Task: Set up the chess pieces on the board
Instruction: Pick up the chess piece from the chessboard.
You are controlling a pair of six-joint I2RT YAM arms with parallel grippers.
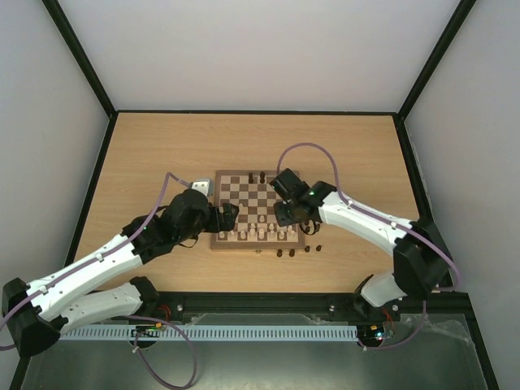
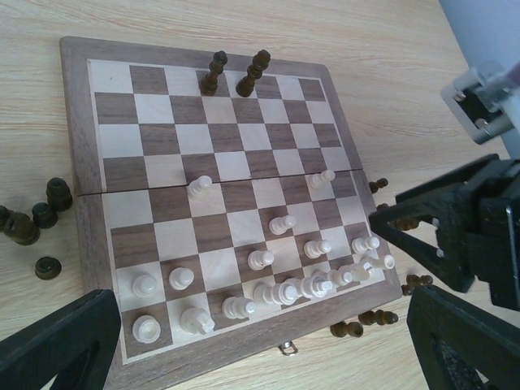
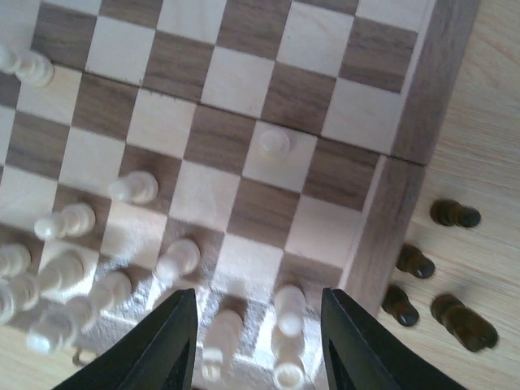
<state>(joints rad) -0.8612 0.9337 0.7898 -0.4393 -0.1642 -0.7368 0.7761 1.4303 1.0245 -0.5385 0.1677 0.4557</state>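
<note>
Pale wood bench (image 1: 162, 146) enclosed by white walls (image 1: 244, 49). The board (image 1: 236, 185) lies mid-bench. The left arm (image 1: 106, 260) and right arm (image 1: 366, 219) bend over it. The left jaws are released wide, and the right jaws stand apart, straddling pale pawns (image 3: 288, 305). Two dark chess pieces (image 2: 215, 71) stand on the board's far row, and others are scattered on the bench toward its near edge.

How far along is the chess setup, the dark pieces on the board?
Barely started. Done: two dark pieces stand on the board's far row. In hand: nothing visibly gripped; the right claw hangs open over pale pieces by the board's right edge, and the left claw is open by the near left corner. Left: the remaining dark pieces sit loose on the table off both sides.
</note>
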